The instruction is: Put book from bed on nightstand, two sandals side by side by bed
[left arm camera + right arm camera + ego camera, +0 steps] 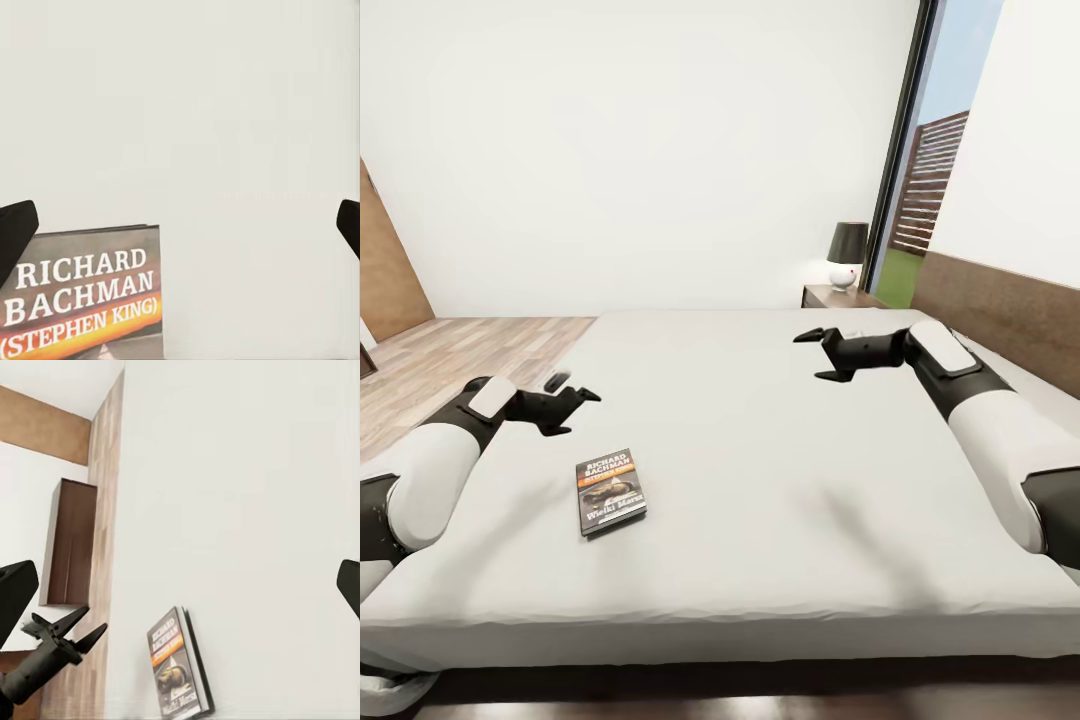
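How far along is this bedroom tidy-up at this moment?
Nothing looks done yet. The book lies flat on the bed, not on the nightstand by the lamp. In hand: the left hand hangs open just beyond the book, and the right hand is open over the mattress, holding nothing. Left: grasp and move the book, then place both sandals.

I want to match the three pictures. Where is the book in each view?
Head view: the book lies flat on the bed, lower left, near the left claw.
Left wrist view: bottom left corner, title readable.
Right wrist view: bottom centre.
Shared landmark: the off-white mattress.
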Available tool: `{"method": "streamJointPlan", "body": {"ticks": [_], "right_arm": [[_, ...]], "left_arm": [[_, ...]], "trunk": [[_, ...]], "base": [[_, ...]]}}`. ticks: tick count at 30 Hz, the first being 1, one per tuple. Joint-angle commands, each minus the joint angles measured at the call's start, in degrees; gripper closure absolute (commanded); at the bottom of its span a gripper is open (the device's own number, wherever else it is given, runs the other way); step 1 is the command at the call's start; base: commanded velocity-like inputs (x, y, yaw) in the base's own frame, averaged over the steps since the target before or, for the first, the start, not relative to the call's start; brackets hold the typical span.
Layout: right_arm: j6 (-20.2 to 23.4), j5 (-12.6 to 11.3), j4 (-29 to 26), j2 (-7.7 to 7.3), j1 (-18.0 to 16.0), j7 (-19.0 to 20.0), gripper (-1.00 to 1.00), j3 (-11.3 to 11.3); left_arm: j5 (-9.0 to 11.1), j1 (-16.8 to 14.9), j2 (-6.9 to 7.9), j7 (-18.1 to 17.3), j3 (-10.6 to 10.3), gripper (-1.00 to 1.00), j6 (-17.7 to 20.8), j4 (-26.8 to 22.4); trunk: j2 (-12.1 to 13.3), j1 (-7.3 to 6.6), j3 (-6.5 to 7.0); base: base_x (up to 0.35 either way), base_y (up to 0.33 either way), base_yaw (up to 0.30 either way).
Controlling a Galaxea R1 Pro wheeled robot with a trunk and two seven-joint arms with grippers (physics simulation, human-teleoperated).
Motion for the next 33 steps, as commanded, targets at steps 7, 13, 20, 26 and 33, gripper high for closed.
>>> {"method": "streamJointPlan", "body": {"ticks": [7,13,20,26,33], "right_arm": [[2.6,-0.9,-1.9,0.29,-0.4,-0.6,-1.00,0.2],[3.0,-3.6,-2.2,0.63,-1.5,-0.7,-1.00,0.1],[3.0,-10.2,-2.2,0.68,-3.6,-1.1,-1.00,0.1],[3.0,-13.7,-2.1,0.73,-6.7,-1.5,-1.00,0.1],[3.0,-16.5,-2.0,0.77,-8.6,-2.1,-1.00,0.2]], "left_arm": [[-0.2,0.0,-0.11,-0.9,0.3,-1.00,0.3,-0.2],[-0.2,0.0,-0.25,-1.1,0.2,-1.00,0.2,-0.4],[-0.4,0.0,-0.07,-1.1,0.0,-1.00,0.3,-0.5],[-0.5,0.0,0.12,-1.1,-0.1,-1.00,0.2,-0.6],[-0.5,0.0,0.19,-1.0,-0.1,-1.00,0.2,-0.6]], "trunk": [[0.0,-0.01,-0.06],[0.0,-0.01,-0.06],[0.0,-0.01,-0.06],[0.0,-0.01,-0.06],[-1.2,0.65,-0.60]], "base": [[0.000,0.000,0.000],[0.000,0.000,0.000],[0.000,0.000,0.000],[0.000,0.000,0.000],[0.000,0.000,0.000]]}}
